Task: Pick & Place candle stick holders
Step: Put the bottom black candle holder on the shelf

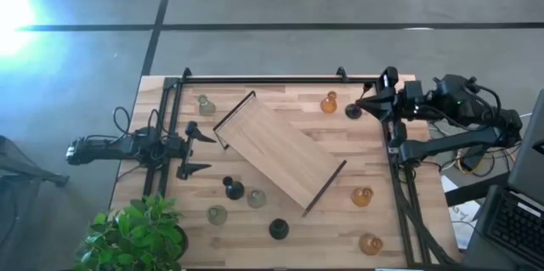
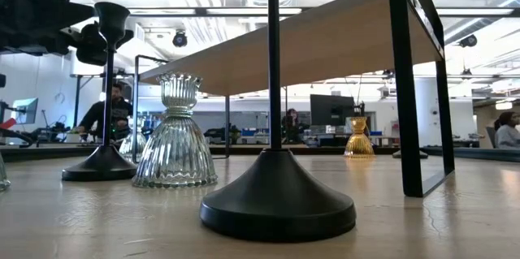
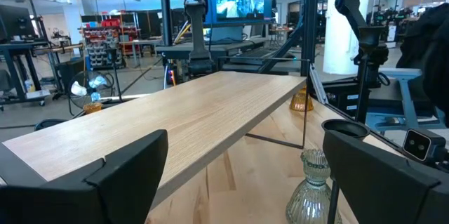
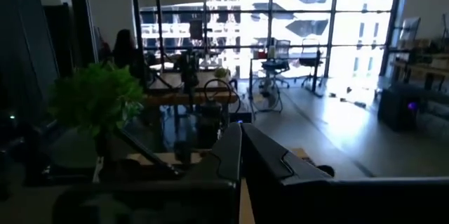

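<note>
Table (image 1: pixel 280 101): light wood, dark frame rails at both ends. Board (image 1: pixel 280 149) w/ black handles stands mid-table on its handle legs, long axis diagonal from far-left to near-right.

L arm at left edge, left gripper (image 1: pixel 200 150) well above the table, fingers spread wide, empty, aimed toward the board. R arm at far-right corner, right gripper (image 1: pixel 364 101) pinched fully shut, nothing seen between the fingers, tip near the black holder (image 1: pixel 353 111).

Holders, all upright, long axis vertical:
- Black: one at far right by the R gripper; one (image 1: pixel 233 189) near-left of the board; one (image 1: pixel 279 229) at the near edge, closest in low view.
- Green glass: one (image 1: pixel 205 104) far left; two near-left, (image 1: pixel 256 198) just beside the black one, and (image 1: pixel 218 215) nearer the front edge.
- Amber: one (image 1: pixel 329 103) far side, left of the R gripper; two near-right, (image 1: pixel 362 196) and (image 1: pixel 370 243).

Plant (image 1: pixel 136 235) at near-left corner.
</note>
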You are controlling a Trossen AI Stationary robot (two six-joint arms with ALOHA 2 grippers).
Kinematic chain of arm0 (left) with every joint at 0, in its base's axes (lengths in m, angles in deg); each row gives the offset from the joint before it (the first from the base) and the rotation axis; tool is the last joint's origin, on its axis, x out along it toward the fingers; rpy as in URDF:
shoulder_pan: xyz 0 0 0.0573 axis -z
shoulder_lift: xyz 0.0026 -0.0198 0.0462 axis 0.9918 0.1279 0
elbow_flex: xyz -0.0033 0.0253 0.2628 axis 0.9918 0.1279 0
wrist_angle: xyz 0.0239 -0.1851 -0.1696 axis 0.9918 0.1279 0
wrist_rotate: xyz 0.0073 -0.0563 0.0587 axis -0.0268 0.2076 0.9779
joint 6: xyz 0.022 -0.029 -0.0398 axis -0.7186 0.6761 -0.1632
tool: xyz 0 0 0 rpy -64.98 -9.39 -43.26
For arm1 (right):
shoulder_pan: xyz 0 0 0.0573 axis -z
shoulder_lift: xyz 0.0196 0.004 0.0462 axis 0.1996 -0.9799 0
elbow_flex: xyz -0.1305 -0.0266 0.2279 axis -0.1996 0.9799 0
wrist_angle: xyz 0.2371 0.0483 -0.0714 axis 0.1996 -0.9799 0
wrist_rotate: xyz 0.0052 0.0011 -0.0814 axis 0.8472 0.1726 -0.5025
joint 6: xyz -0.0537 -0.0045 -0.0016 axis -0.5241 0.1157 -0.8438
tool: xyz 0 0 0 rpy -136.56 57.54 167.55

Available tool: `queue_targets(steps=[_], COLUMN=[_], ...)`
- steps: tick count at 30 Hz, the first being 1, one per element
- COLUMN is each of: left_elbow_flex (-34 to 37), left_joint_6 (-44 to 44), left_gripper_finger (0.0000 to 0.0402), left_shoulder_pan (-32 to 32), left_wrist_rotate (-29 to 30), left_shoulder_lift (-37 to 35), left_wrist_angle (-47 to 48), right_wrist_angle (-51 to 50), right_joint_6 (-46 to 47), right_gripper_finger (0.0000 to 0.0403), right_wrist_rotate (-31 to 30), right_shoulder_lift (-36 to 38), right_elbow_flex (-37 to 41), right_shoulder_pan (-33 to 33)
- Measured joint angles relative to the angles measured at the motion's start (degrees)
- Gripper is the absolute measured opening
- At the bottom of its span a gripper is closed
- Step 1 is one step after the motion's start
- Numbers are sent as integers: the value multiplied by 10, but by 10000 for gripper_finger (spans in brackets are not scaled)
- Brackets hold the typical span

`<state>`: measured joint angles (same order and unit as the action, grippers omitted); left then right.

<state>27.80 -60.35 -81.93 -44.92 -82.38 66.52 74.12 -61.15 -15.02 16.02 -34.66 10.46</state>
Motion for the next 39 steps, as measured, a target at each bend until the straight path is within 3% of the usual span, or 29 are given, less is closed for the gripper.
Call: queue_targets(steps=[14,21,31,39], left_elbow_flex=[0,0,0,0], left_joint_6=[-45,-45,-45,-45], left_gripper_finger=[383,383,383,383], left_shoulder_pan=[0,0,0,0], left_wrist_rotate=[0,0,0,0], left_shoulder_lift=[0,0,0,0], left_wrist_angle=[-2,-2,-2,-2], right_wrist_angle=[-6,-11,-127,-120], right_joint_6=[53,93,95,103], right_gripper_finger=[8,8,8,8], right_wrist_rotate=[113,123,109,12], right_shoulder_lift=[-120,-202,-294,-348], right_elbow_flex=[-60,-75,-144,-119], right_shoulder_pan=[-4,-79,-192,-251])
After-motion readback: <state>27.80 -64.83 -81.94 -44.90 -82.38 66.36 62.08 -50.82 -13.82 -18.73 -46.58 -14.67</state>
